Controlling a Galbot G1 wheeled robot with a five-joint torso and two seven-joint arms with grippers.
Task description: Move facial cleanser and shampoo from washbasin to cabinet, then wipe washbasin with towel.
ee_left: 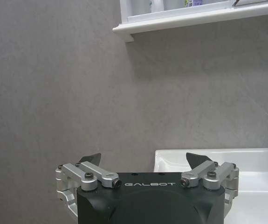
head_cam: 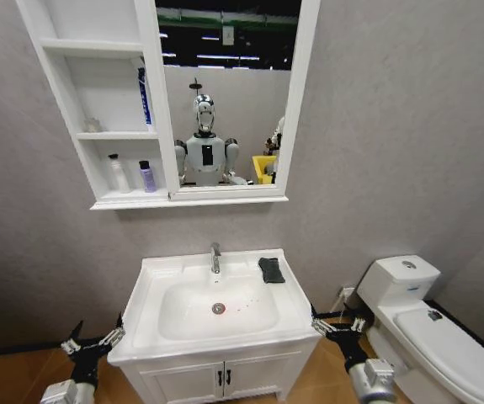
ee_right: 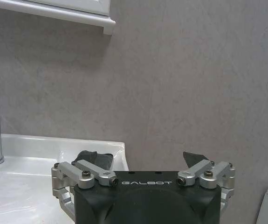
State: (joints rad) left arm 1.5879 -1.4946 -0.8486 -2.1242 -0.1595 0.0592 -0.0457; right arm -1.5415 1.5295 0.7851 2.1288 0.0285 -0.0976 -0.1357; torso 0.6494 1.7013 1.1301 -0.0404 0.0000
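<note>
Towel (head_cam: 271, 269) sits on the washbasin (head_cam: 153, 296) top, back right corner, just right of the tap (head_cam: 215, 257); small, dark grey, folded flat, roughly rectangular, looks dry and untouched. Two bottles, one white (head_cam: 119, 173) and one purple (head_cam: 147, 177), stand side by side on the lowest shelf of the cabinet (head_cam: 98, 135), so the moving part looks done. No bottles on the basin top. Wiping not started by the look of it: faint reddish specks near the drain (head_cam: 218, 308). Left gripper (head_cam: 93, 342) hangs low beside the basin's left front corner, jaws spread open, holding nothing. Right gripper (head_cam: 338, 323) low by the right front corner, jaws also open and empty. Remaining: grab towel, wipe bowl.
</note>
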